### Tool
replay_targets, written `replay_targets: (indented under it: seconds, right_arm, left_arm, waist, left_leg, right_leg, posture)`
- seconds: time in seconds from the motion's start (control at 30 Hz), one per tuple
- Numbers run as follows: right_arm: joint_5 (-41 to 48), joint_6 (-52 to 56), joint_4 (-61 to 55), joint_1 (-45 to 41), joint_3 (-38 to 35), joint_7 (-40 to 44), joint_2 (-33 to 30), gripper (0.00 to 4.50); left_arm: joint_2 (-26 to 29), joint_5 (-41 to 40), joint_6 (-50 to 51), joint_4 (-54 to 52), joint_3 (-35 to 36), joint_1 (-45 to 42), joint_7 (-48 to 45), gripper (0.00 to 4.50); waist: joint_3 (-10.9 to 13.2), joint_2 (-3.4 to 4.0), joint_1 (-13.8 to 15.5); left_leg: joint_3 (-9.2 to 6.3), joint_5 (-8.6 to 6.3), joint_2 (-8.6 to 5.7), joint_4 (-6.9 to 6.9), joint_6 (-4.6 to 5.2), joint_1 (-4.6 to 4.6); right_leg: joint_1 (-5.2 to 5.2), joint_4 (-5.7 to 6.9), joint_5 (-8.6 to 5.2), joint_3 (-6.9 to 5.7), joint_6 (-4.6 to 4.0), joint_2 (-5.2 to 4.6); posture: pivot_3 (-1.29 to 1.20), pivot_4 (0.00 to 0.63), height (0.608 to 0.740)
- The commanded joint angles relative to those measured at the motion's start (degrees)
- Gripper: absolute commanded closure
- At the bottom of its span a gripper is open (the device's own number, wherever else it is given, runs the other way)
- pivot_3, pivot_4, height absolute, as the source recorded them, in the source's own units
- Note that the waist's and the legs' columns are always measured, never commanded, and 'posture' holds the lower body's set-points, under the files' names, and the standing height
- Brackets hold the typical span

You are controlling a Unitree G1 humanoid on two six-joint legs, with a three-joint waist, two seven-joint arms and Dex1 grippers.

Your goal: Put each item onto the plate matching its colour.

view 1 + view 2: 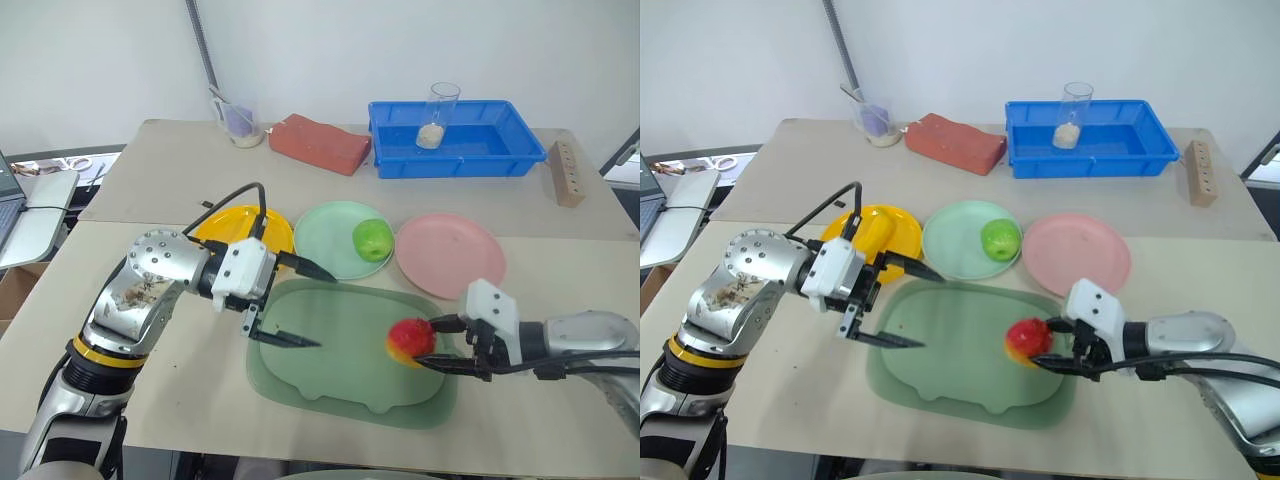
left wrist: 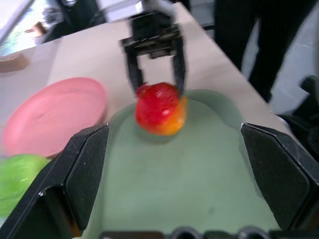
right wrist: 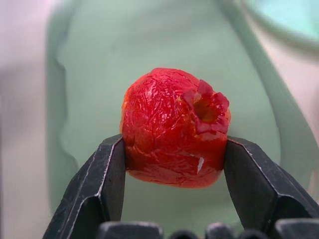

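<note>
A lumpy red fruit [image 1: 410,340] is clamped between the fingers of my right gripper [image 1: 426,343], at the right side of the dull-green tray [image 1: 340,385]. The grip is plain in the right wrist view, on the fruit [image 3: 174,127]. My left gripper [image 1: 322,309] stands open over the tray's left part, holding nothing. The green apple [image 1: 373,239] lies on the mint green plate [image 1: 325,235]. The pink plate [image 1: 450,255] is bare. A yellow banana [image 1: 870,232] lies on the yellow plate [image 1: 895,222], partly behind my left hand.
Along the far side of the table stand a blue bin [image 1: 500,145] with a glass [image 1: 437,115] in it, a red-brown brick [image 1: 318,143], a cup [image 1: 240,125] and a wooden block [image 1: 566,172]. A laptop [image 1: 30,215] sits off the table's left edge.
</note>
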Motion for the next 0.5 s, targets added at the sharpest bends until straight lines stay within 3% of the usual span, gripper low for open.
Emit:
replay_targets:
  seconds: [0.03,0.17,0.43,0.5]
  right_arm:
    - [4.3,4.4,5.5,-7.7,-6.2,-6.6,3.5,1.95]
    - [-6.8,0.4,17.4,-15.6,-3.8,-16.9,7.0,1.95]
    - [-19.6,-7.2,31.5,-22.2,4.3,-20.3,11.0,1.95]
    - [-20.7,-8.6,33.3,-22.6,4.9,-19.4,11.2,0.93]
  left_arm:
    - [-2.8,-1.4,5.4,3.1,2.5,-4.3,7.3,0.00]
    - [-6.8,2.0,7.0,6.2,1.6,-6.7,14.7,0.00]
    - [-10.0,2.5,9.8,3.9,0.1,-5.1,19.5,0.00]
    - [-9.7,2.6,9.6,3.7,0.1,-4.7,19.6,0.00]
  waist:
    - [0.0,-0.01,0.0]
    - [0.0,0.01,0.0]
    - [-0.1,0.23,-0.1]
    - [-0.1,0.26,0.0]
  left_leg:
    - [-0.01,0.00,0.00,0.03,0.00,-0.01]
    - [0.00,-0.01,-0.02,0.06,0.01,-0.01]
    - [0.01,-0.03,-0.03,0.03,0.09,-0.19]
    - [0.01,-0.03,-0.03,0.03,0.09,-0.17]
  right_leg:
    - [0.02,0.01,0.01,0.00,0.00,0.01]
    - [-0.01,0.00,0.06,0.03,-0.03,0.00]
    - [-0.05,0.12,0.10,0.11,-0.10,0.06]
    - [-0.05,0.15,0.10,0.12,-0.10,0.07]
  posture:
    - [0.00,0.150,0.740]
    - [0.00,0.150,0.740]
    - [0.00,0.150,0.740]
    - [0.00,0.150,0.740]
